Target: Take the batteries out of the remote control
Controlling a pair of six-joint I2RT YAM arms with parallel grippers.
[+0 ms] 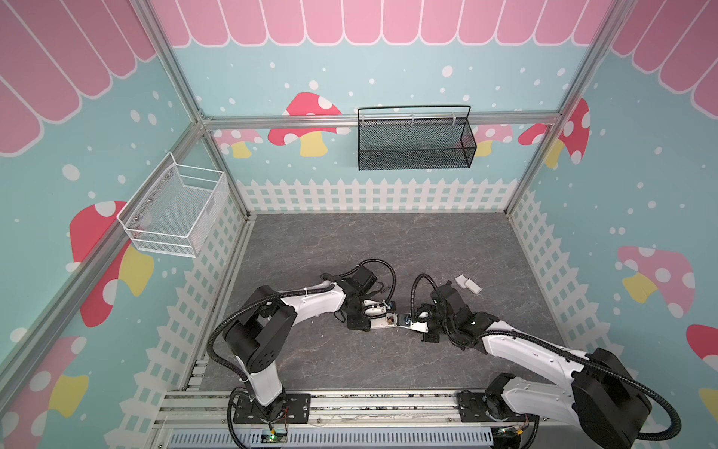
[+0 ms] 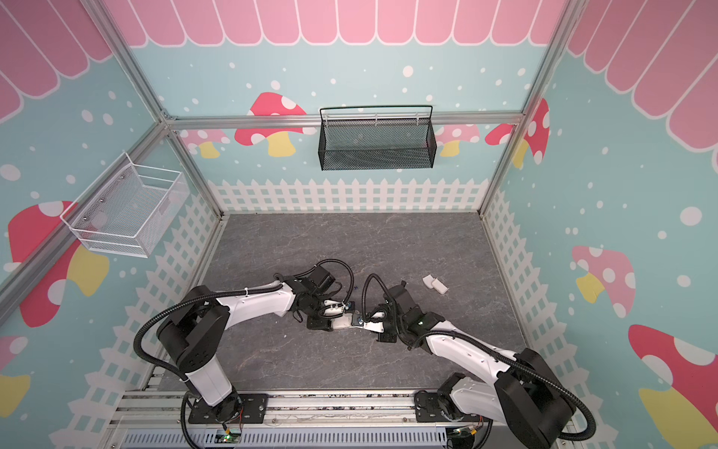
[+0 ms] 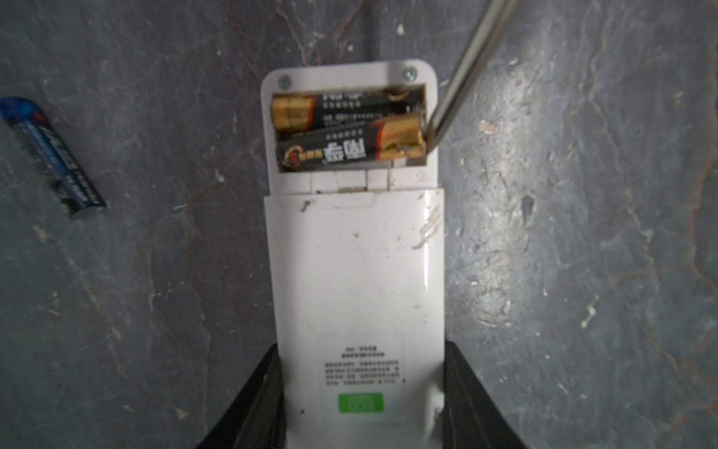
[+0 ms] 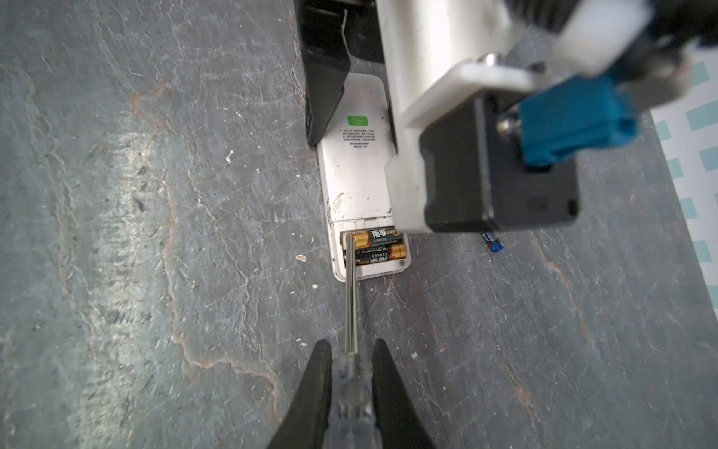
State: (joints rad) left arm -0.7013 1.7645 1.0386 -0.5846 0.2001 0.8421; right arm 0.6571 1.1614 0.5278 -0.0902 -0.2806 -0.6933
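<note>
Covering the cell floor, the grey table [image 1: 388, 241] carried everything. The left gripper [image 3: 361, 373] clamped the white remote [image 3: 349, 264] by its long sides, back up, battery bay open. The right gripper [image 4: 351, 350] was closed tight on the clear handle of a screwdriver [image 4: 351, 295], its tip at the gold end of one black battery [image 3: 349, 149], which sat tilted in the bay. A second black battery [image 3: 342, 109] lay beside it. A blue battery [image 3: 54, 159] lay on the table, apart from the remote.

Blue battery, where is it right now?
In the left wrist view the blue battery lies loose on the grey table, beside the white remote but apart from it.
</note>
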